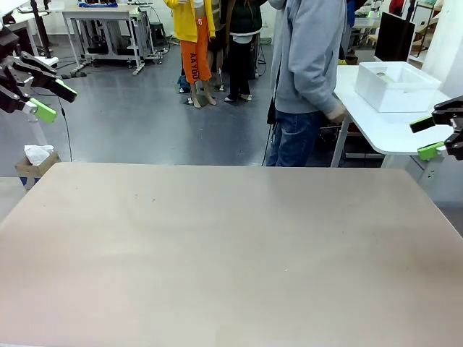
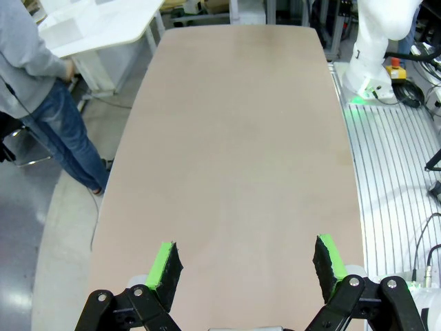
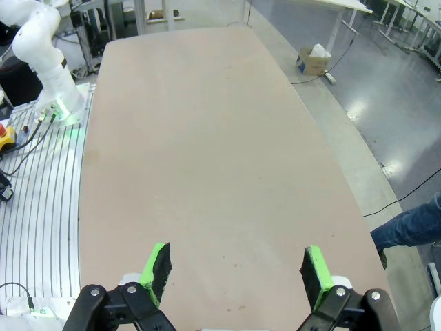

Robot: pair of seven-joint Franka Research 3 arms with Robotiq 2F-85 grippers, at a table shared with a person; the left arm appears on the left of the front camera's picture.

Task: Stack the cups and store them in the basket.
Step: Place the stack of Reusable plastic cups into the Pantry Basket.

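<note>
The white basket (image 1: 396,85) stands on a white side table (image 1: 376,126) beyond the far right corner of the work table. No cups show; they are hidden or out of view. My left gripper (image 1: 54,100) hangs open and empty high at the left edge, and its fingers spread wide over the bare tabletop (image 2: 241,138) in the left wrist view (image 2: 248,265). At the right edge my right gripper (image 1: 427,137) is open too, empty above the wood surface (image 3: 236,269).
A person in a grey hoodie and jeans (image 1: 307,79) stands at the far side, one hand (image 1: 335,112) by the side table. A cardboard box (image 1: 35,160) sits on the floor at the far left. The beige work table (image 1: 231,246) is wide and flat.
</note>
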